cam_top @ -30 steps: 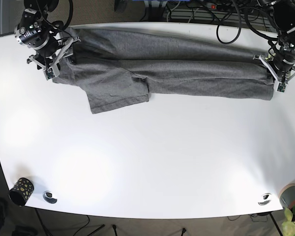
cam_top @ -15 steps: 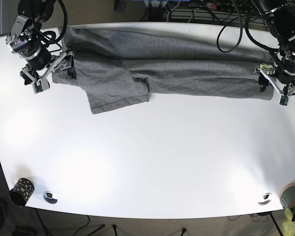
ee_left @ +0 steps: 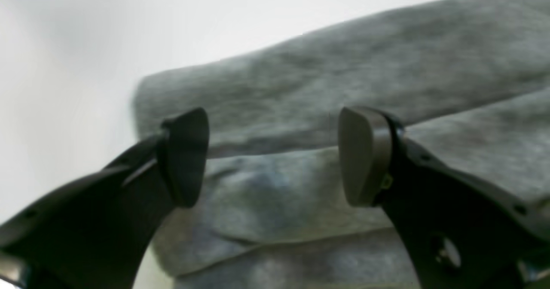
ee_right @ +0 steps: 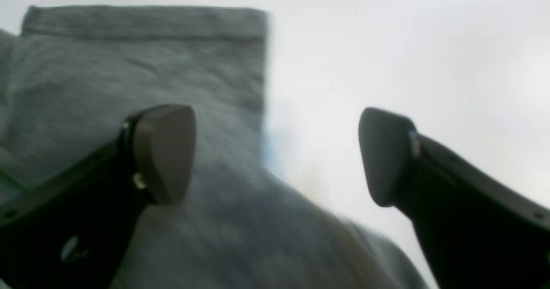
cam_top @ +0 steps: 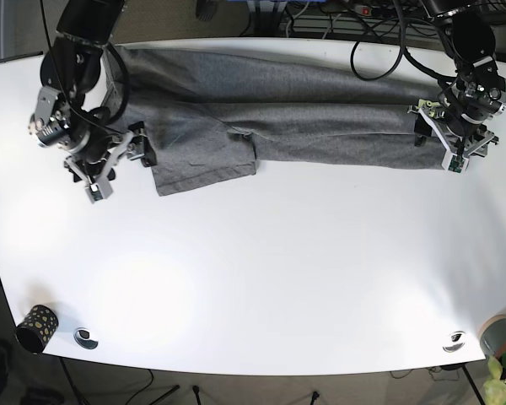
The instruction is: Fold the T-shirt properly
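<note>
Grey heathered cotton T-shirt (cam_top: 287, 118) lies along the far edge of the white worktop (cam_top: 261, 278), folded lengthwise into a long band running across the base view. One short sleeve (cam_top: 204, 164) juts toward the near side from the band, its hem flat on the worktop.

Right gripper (ee_right: 275, 156): black fingers spread wide, nothing between the pads. In the right wrist view one finger (ee_right: 161, 151) sits over the grey fabric, the other over bare worktop; the sleeve's straight hemmed edge (ee_right: 146, 20) runs beyond them. In the base view this gripper (cam_top: 114, 164) hangs at the sleeve end of the shirt, just beside the cloth. Contact with the fabric cannot be judged.

Left gripper (ee_left: 273, 156): fingers likewise spread, holding nothing. The left wrist view shows stacked folded layers of grey fabric under and beyond the fingers (ee_left: 365, 160), with the folded end of the band rounded off against the white worktop. In the base view this gripper (cam_top: 451, 139) sits at the opposite end of the shirt, over the corner of the band.

Near edge of worktop: small black patterned cup (cam_top: 35, 327), two round silver fittings (cam_top: 86, 338).
</note>
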You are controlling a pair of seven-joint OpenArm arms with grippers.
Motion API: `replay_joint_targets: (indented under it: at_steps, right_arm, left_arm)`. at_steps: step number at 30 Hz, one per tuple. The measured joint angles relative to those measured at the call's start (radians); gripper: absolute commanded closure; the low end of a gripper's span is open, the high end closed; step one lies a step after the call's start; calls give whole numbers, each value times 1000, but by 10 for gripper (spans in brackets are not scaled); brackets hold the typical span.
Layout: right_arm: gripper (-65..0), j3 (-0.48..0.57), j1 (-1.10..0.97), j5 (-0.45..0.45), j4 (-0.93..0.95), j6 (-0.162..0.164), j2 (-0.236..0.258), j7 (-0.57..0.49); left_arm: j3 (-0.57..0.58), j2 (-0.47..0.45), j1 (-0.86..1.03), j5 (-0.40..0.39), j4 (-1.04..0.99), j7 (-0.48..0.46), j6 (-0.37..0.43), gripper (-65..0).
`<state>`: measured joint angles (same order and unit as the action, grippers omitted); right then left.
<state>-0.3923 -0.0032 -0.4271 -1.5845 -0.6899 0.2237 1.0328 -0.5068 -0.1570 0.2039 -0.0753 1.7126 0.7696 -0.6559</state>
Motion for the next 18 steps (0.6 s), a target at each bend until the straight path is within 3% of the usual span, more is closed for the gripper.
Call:
replay_joint_targets:
  at_steps: [13,16,18]
  right_arm:
    - [-568,104,77,-7,205,-6,1,-88]
    - [-566,150,81,-27,235,-7,-1,-150]
    - [-534,166,82,-31,246,-11,-3,-168]
  left_arm:
    - [-5,-7,29,0,-55,-3,0,-439]
    - [-31,-5,29,-4,-60,-3,-4,-439]
    - [-43,-5,31,-3,-61,-2,-4,-439]
